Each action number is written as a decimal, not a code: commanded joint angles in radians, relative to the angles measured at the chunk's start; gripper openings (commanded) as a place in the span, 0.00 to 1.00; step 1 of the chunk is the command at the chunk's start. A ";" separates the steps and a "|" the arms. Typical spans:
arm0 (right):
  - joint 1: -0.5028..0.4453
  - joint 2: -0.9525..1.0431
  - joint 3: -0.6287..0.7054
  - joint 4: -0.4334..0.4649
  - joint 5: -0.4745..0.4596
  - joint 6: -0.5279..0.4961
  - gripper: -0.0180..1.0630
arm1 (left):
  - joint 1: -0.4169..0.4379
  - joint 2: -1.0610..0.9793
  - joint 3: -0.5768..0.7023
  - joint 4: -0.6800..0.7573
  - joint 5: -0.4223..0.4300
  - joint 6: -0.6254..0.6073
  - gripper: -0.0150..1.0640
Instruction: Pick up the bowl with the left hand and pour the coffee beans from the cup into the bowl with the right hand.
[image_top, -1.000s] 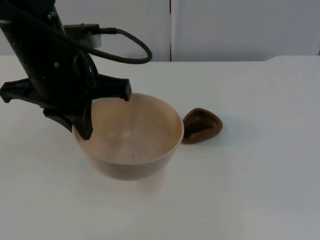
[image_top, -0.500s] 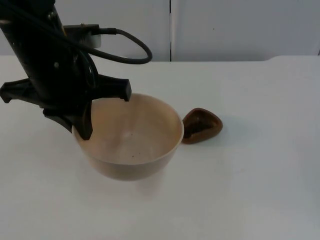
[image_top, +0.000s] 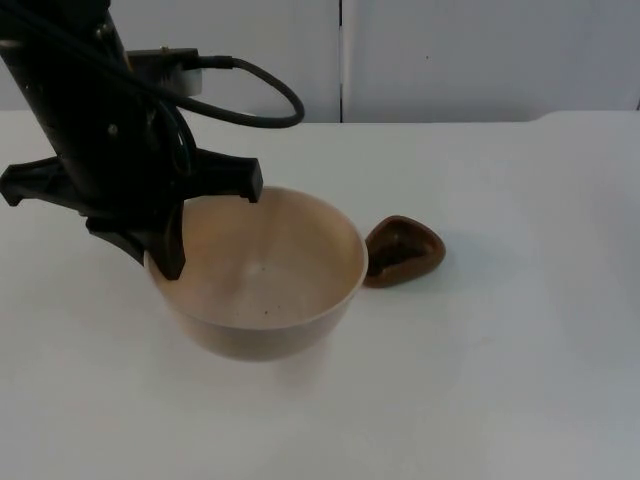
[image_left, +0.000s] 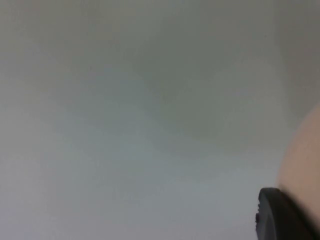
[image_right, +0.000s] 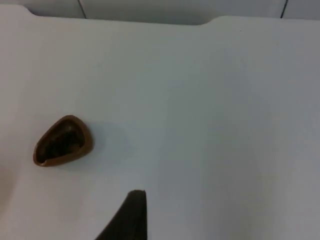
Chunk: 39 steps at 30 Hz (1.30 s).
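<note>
Left gripper (image_top: 165, 255) is pinching the beige bowl (image_top: 262, 275) at its rim, looks lifted. Brown cup (image_top: 402, 251) sits untouched on the desk (image_top: 520, 330) beside it; pour's left. Right gripper (image_right: 131, 220) is moving well off, can't tell its state.

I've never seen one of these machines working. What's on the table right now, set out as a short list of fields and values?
bowl: beige bowl, held at its rim, nearly empty but for a few dark specks
cup: small brown cup with dark contents, standing on the table beside the bowl
left gripper: left gripper clamped on the bowl's rim
right gripper: right gripper above the table, away from the cup, moving
table: white table
</note>
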 joint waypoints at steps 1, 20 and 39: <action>-0.006 0.041 -0.033 0.006 -0.003 -0.010 0.99 | -0.005 -0.012 -0.007 -0.018 0.002 -0.007 0.01; 0.143 0.551 -0.463 -0.066 0.182 -0.021 0.99 | -0.005 -0.012 -0.005 -0.014 -0.023 -0.007 0.01; 0.337 1.031 -0.903 -0.071 0.363 -0.145 0.94 | -0.005 -0.012 -0.005 -0.014 -0.021 -0.008 0.01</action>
